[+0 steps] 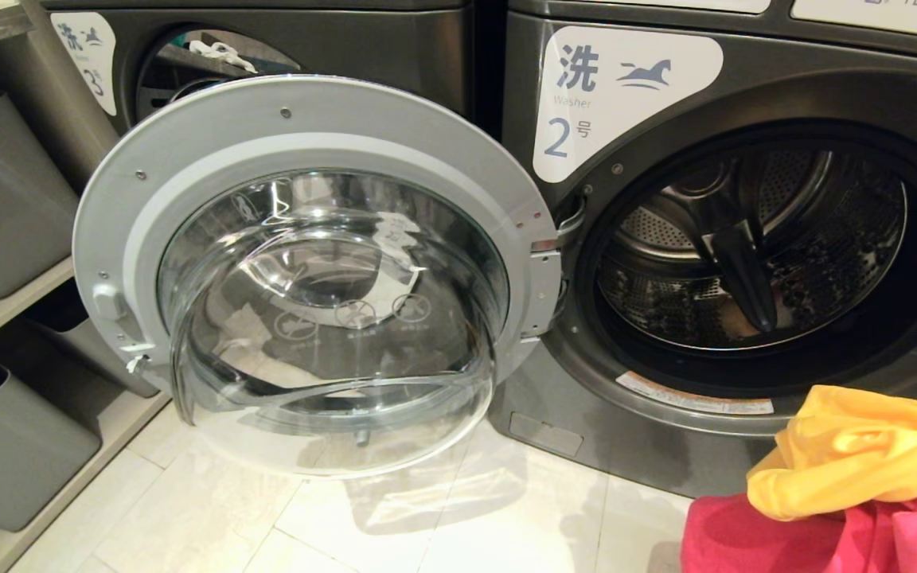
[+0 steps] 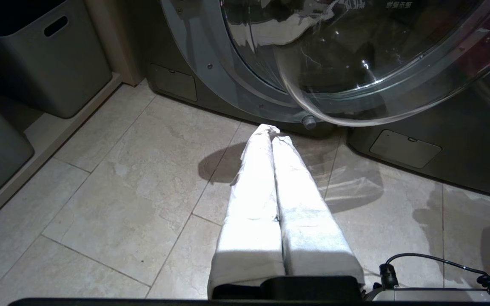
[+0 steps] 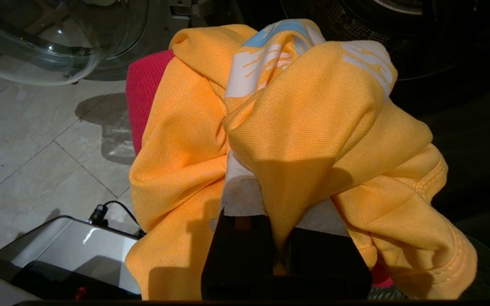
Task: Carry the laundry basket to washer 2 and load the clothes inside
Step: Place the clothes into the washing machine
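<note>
washer 2 (image 1: 745, 239): we see a dark grey front-loader on the right of the head view, white label with a horse and a large 2; its round door (image 1: 315, 270) is swung fully open to the left, glass bowl facing us, and covers most of the neighbouring machine.
drum (image 1: 753, 247): bare perforated steel with a dark paddle; we see no fabric inside it.
neighbouring washer (image 1: 108, 56): same dark grey, label 3, its opening partly showing behind the open door.
yellow garment (image 3: 304, 127): bunched over the right gripper, with white and light blue print on top; in the head view it sits at the lower right corner, below and in front of the washer 2 opening, outside the drum.
pink-red garment (image 1: 809, 537): lies under and beside the yellow one, also outside the drum.
right gripper (image 3: 270, 187): white-wrapped fingers nearly closed, pinching the yellow garment, cloth draped on both sides.
left gripper (image 2: 272, 136): white-wrapped fingers pressed together, holding nothing, hovering above the floor tiles (image 2: 121, 191) and pointing at the foot of the open door.
grey bins (image 1: 5, 199): on shelves at far left.
laundry basket: we cannot make it out in any view.
</note>
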Tool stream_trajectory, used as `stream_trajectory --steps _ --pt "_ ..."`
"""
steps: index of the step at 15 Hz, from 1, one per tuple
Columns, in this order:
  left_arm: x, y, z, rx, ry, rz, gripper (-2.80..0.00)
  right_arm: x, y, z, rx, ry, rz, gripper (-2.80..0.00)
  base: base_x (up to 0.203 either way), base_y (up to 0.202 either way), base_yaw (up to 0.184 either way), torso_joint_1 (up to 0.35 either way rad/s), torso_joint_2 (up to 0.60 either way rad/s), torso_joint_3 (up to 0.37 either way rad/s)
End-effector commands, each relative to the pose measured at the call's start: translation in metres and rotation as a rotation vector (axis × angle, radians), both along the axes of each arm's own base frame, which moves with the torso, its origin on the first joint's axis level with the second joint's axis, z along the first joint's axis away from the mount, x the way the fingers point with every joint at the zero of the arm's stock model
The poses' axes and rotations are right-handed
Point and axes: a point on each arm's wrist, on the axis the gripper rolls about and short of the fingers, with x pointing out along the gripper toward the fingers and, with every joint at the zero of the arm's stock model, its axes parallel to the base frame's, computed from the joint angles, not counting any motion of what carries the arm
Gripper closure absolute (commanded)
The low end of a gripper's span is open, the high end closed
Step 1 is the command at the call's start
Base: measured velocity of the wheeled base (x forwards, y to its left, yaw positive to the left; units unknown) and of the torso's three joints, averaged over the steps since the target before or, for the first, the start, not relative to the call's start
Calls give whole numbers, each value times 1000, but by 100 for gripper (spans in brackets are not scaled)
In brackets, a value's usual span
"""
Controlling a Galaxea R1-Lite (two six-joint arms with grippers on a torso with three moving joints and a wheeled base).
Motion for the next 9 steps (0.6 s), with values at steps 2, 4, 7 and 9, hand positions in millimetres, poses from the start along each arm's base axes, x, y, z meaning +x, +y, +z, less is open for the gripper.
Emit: stream_trajectory --steps 2,4,7,9 --pt "1 0 -3 0 12 1 0 2 0 0 0 8 2 0 0 0 0 0 0 0" --pt "1 0 -3 0 12 1 0 5 0 1 -1 19 -12 0 0 0 0 4 1 -33" --pt "1 0 -3 2 12 1 0 19 -2 6 -3 15 -44 0 0 0 0 1 1 -166" --pt "1 0 -3 7 12 -1 0 32 -3 10 -2 10 -58 0 0 0 0 2 5 -192"
